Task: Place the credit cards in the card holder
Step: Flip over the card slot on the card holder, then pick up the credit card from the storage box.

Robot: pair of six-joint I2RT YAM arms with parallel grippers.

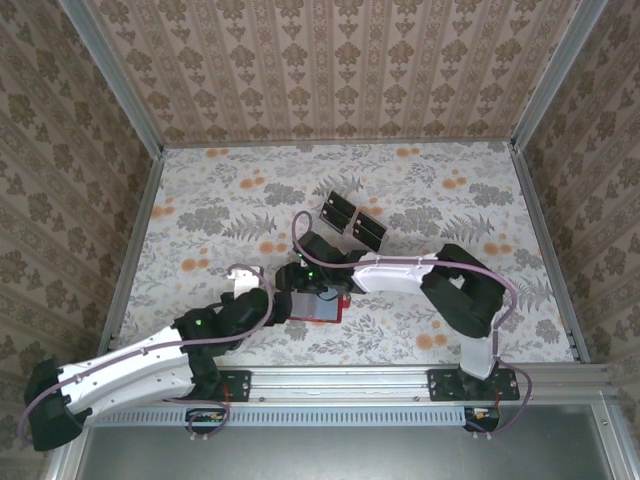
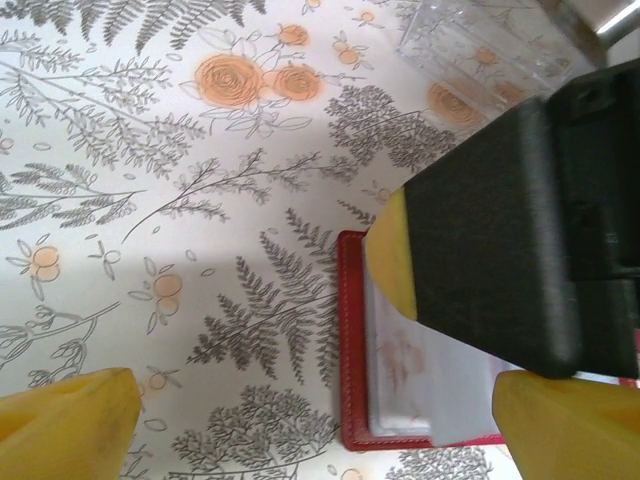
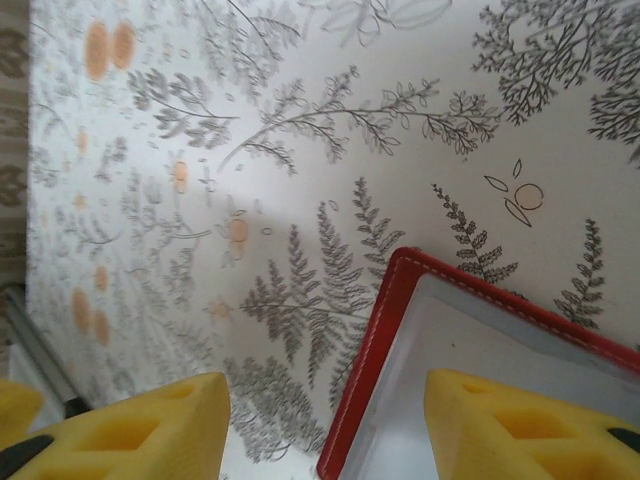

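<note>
1. Counting near to far: two arms, two tools, one card holder, two credit cards.
2. Near edge: a metal rail (image 1: 340, 378) carries both arm bases. Both arms reach in toward the centre.
3. Left tool (image 2: 315, 430): jaws at full spread, holding nothing. It hangs well above the worktop (image 1: 190, 215), with a red edge of the holder lying between its fingers.
4. Card holder (image 1: 318, 308): lies open and flat on the worktop, centre, nearer the rail than the far wall. Red border, greyish inner face up.
5. Right tool (image 3: 325, 430): roughly half spread, nothing clamped. It straddles the holder's red edge, one finger over the inner face and the other over bare worktop. Cannot tell whether that finger touches the face.
6. Credit cards (image 1: 340, 210): two, flat, side by side just beyond the right tool and apart from the holder. The right-hand card (image 1: 368, 231) sits just beside the first.
7. Room: bare worktop left and right of the holder and beyond the cards. Papered walls (image 1: 330, 70) close the left, right and far edges.
</note>
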